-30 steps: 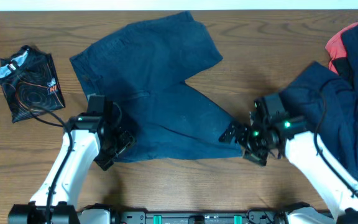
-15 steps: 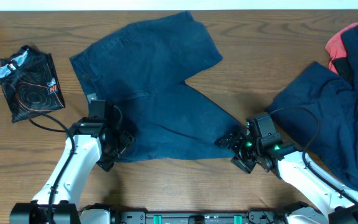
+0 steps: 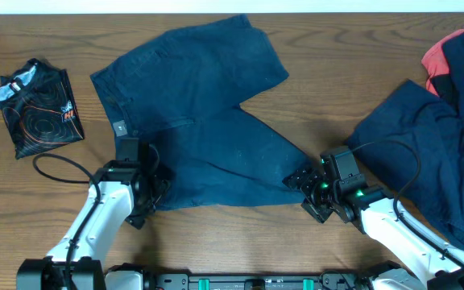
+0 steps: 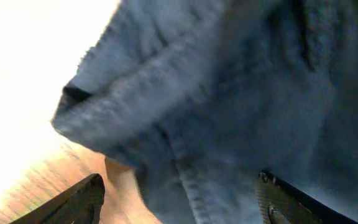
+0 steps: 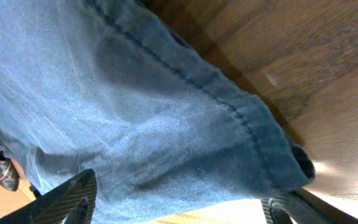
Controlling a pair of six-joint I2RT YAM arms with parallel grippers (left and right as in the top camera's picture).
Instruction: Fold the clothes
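Note:
Dark navy shorts (image 3: 208, 121) lie spread flat on the wooden table (image 3: 240, 242), waistband at the left. My left gripper (image 3: 152, 190) is at the shorts' lower left corner. In the left wrist view it (image 4: 179, 213) is open, fingers wide apart astride a folded hem of the shorts (image 4: 229, 106). My right gripper (image 3: 300, 185) is at the lower right leg hem. In the right wrist view it (image 5: 179, 210) is open, with the hem corner of the shorts (image 5: 185, 137) between the fingers. More navy clothes (image 3: 445, 153) and a red piece (image 3: 440, 53) lie piled at the right.
A black patterned pouch (image 3: 39, 109) lies at the far left of the table. The pile of clothes runs off the right edge. Bare wood shows along the front edge between the arms.
My right arm has dropped lower and shifted left, bringing its gripper onto the leg hem. My left gripper has moved slightly down at the shorts' corner. The shorts have not moved.

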